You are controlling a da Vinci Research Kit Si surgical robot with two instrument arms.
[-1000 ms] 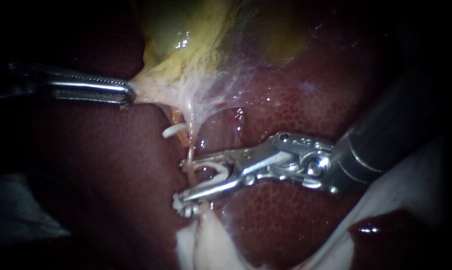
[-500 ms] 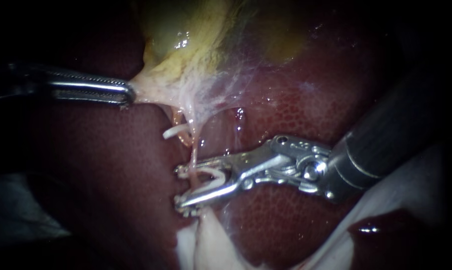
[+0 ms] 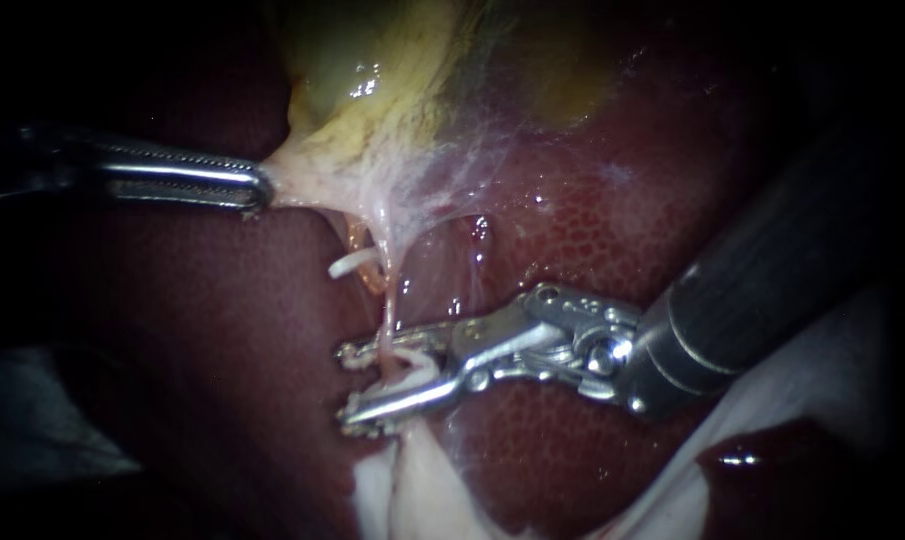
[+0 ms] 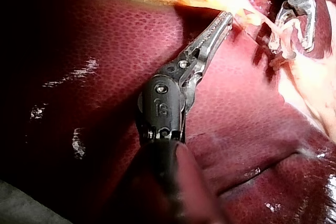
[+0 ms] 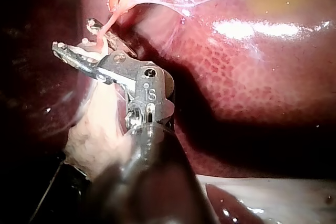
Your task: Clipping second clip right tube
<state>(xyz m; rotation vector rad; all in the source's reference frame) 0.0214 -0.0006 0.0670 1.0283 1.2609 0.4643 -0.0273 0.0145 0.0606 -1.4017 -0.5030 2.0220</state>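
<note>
My left instrument (image 3: 255,187) comes in from the left, its jaws shut on the pale edge of the gallbladder (image 3: 372,70) and holding it taut; the left wrist view shows that same grip (image 4: 227,18). A thin pink tube (image 3: 389,300) runs down from the stretched tissue. A white clip (image 3: 347,264) sits on the tissue strands just left of the tube, higher up. My right instrument (image 3: 344,387) straddles the tube lower down, jaws open, with a white clip (image 3: 412,362) lying between them around the tube. The right wrist view shows these jaws (image 5: 74,35) on either side of the tube (image 5: 108,23).
Dark red liver (image 3: 202,340) lies all around and beneath the tube. Pale whitish tissue (image 3: 412,490) sits just below the right jaws. A light sheet (image 3: 822,370) shows under the right shaft. Webby strands (image 3: 472,160) spread below the gallbladder.
My right instrument has slid further left across the tube, so the tube lies deeper between its jaws, and the gap has narrowed a little. The left instrument has held still.
</note>
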